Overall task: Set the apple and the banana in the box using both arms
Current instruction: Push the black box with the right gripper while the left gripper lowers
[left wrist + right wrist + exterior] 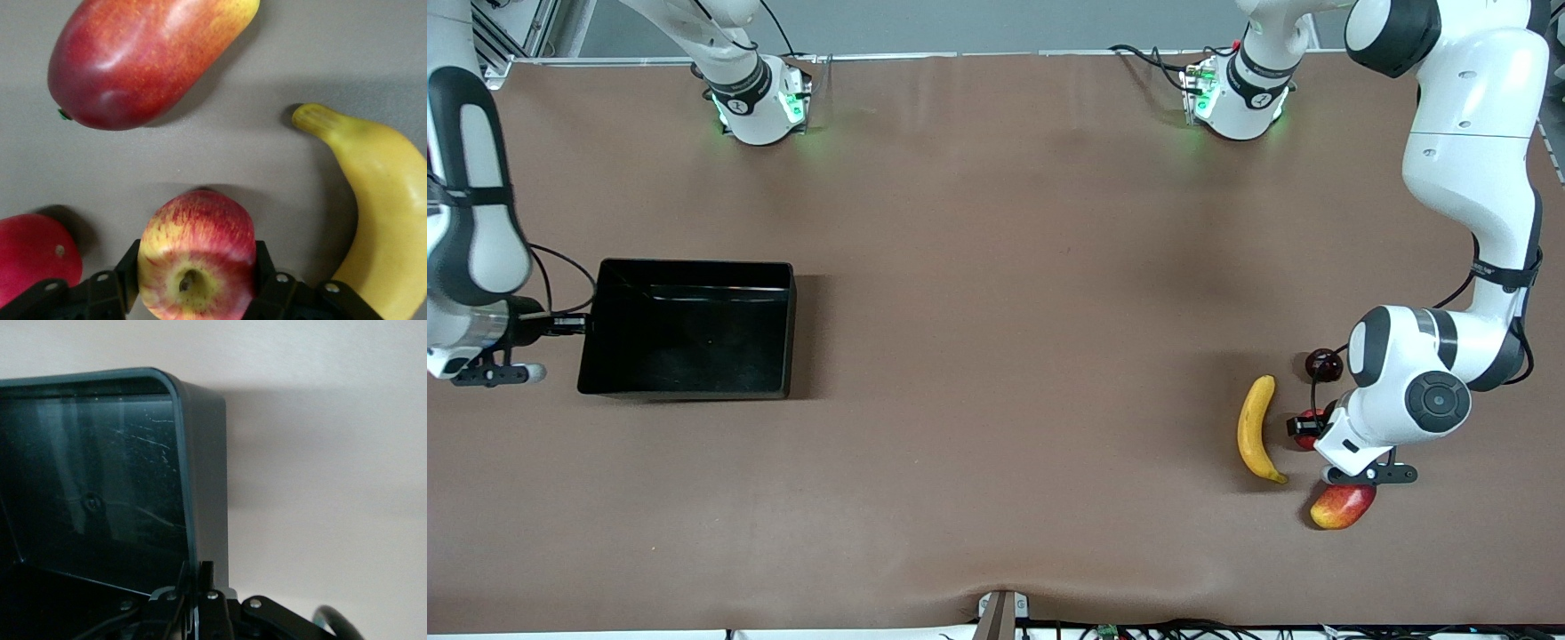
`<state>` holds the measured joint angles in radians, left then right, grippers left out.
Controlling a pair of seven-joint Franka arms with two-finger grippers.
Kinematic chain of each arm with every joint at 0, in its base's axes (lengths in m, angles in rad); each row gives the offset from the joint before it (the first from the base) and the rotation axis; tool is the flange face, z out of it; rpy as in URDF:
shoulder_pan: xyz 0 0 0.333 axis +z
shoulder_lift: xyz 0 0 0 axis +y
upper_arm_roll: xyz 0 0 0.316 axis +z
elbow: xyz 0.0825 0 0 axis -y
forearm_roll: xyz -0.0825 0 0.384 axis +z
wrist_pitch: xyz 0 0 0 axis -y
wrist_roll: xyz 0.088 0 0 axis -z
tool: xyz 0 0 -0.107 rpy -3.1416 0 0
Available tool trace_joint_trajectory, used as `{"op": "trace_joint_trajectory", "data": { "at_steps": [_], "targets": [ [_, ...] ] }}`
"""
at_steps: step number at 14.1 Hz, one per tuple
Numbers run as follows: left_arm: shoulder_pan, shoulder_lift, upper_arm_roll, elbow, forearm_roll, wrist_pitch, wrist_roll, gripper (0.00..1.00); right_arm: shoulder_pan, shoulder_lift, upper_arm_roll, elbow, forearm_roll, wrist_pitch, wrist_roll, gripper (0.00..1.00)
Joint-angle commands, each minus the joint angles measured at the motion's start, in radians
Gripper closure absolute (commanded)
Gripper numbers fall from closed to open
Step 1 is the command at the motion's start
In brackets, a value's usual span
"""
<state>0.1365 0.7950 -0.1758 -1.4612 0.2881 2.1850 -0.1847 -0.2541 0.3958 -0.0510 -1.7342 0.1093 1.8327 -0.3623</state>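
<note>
Apple [197, 257] sits between left hand [193, 293] fingers, banana [377, 200] just beside.

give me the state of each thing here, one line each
apple: on the table, between the left claw's open fingers
banana: lying loose beside the apple
box: open, nothing inside, wall pinched by the right claw
mango-like fruit: loose on the table
dark red fruit: loose on the table

Apple [197, 257] beside banana [1257, 429]; box [694, 271] seemingly empty.
</note>
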Motion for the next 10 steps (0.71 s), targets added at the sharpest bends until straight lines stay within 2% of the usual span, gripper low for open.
{"op": "trace_joint_trajectory", "data": {
  "at_steps": [1,4,7,10],
  "targets": [
    [0.003,-0.002,0.001,0.016,0.02,-0.002,-0.009,1.0,0.01,-0.009,0.005,0.071,0.117,-0.108,-0.003,1.0],
    [-0.006,-0.049,-0.005,0.018,0.017,-0.024,-0.013,1.0,0.123,-0.009,0.005,0.071,0.19,-0.107,0.038,1.0],
    [-0.008,-0.141,-0.028,0.015,0.011,-0.111,-0.01,1.0,0.254,-0.006,0.003,0.071,0.295,-0.093,0.183,1.0],
    [-0.002,-0.218,-0.06,-0.011,0.006,-0.226,-0.024,1.0,0.36,0.001,0.003,0.071,0.343,-0.049,0.304,1.0]
  ]
}}
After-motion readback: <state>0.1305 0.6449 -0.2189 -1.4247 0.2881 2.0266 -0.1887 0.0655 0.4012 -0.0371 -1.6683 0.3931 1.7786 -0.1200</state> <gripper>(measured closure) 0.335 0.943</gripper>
